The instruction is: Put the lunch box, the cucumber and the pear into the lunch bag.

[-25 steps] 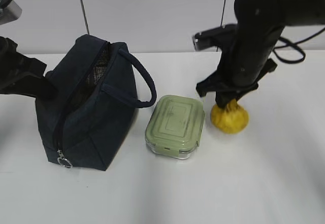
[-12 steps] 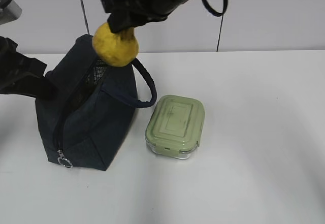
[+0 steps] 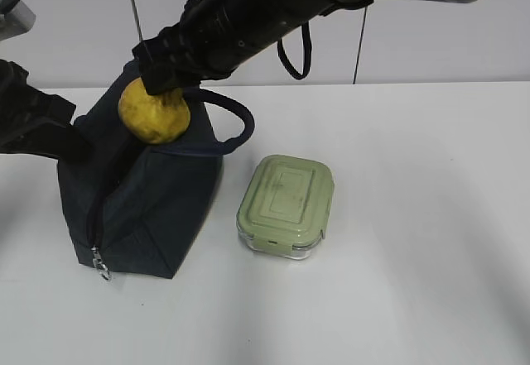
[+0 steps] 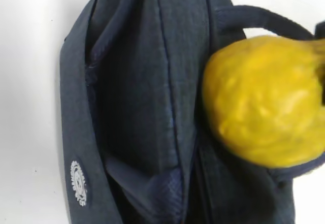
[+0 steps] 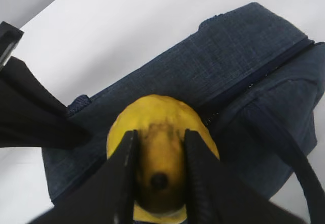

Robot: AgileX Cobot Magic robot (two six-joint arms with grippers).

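Right gripper [image 5: 157,176]: its two dark fingers [image 5: 123,170] are clamped on the neck end of the pear, one on each side of the small dark stem spot, as the right wrist view shows. In the exterior view the right arm [image 3: 273,9] reaches across from the upper right to the left half of the scene.

Pear [image 3: 154,113]: lumpy and yellow, hanging from the right gripper with its round end down, at the top of the lunch bag beside the handle. From the left wrist view it sits against the bag's upper edge, in front of the handle loop; whether it touches the fabric cannot be told.

Lunch bag [image 3: 153,204]: dark navy, boxy, standing on the white table [image 3: 414,257] at the left. Its zipper pull [image 3: 100,263] with a metal ring hangs at the lower front corner. The padded handle [image 3: 236,125] loops out to the right. The left wrist view shows folds of navy fabric and a small white round logo [image 4: 77,182] on its side.

Left gripper: dark parts of the left arm [image 3: 33,121] press against the bag's left side in the exterior view; the fingers themselves cannot be made out clearly, so their state cannot be told.

Lunch box [image 3: 286,206]: clear glass with a pale sage-green lid, resting on the table just right of the bag, apart from it.

Cucumber: not visible in any view.
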